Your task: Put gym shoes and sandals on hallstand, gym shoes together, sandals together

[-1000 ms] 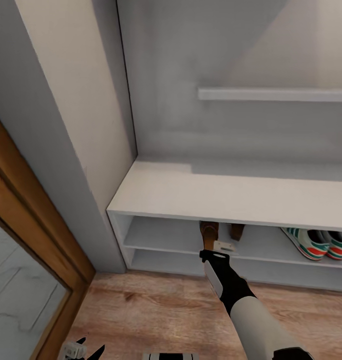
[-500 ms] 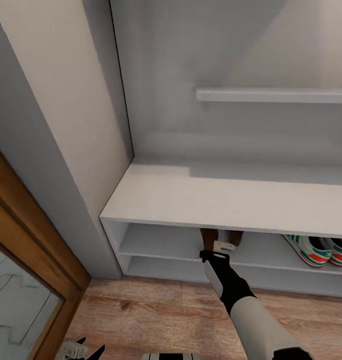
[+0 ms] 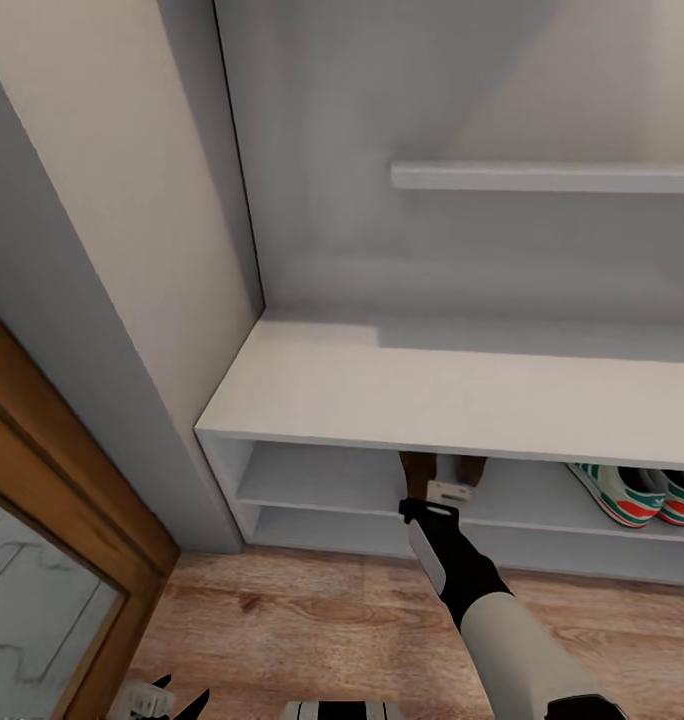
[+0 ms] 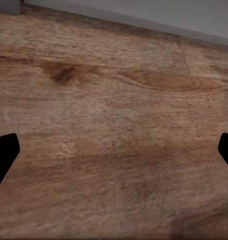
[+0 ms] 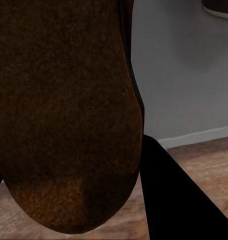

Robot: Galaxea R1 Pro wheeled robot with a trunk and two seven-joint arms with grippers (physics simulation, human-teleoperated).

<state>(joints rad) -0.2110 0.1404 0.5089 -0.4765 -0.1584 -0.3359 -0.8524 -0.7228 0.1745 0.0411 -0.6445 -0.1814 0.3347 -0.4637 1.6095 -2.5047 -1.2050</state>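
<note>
The hallstand [image 3: 442,395] is a grey bench with two open shelf levels below. Two gym shoes [image 3: 622,495] stand side by side at the right of the upper shelf level. Left of them, under the bench edge, are two brown sandals [image 3: 471,468]. My right gripper [image 3: 437,487] reaches in at that level, shut on the left sandal [image 3: 418,473]. In the right wrist view this sandal's brown sole [image 5: 64,115] looms close beside one black finger [image 5: 169,200]. My left gripper [image 3: 172,702] hangs low and open over the corridor floor [image 4: 114,100], nothing between its fingertips.
A floating grey shelf [image 3: 547,178] hangs above the bench. A grey wall panel [image 3: 132,300] and a wood-framed mirrored door [image 3: 42,520] close off the left. Wood floor [image 3: 312,620] lies in front of the rack.
The head camera has shifted a little, so the rack sits slightly further left in the picture. The right arm, the sandals and the gym shoes hold their places.
</note>
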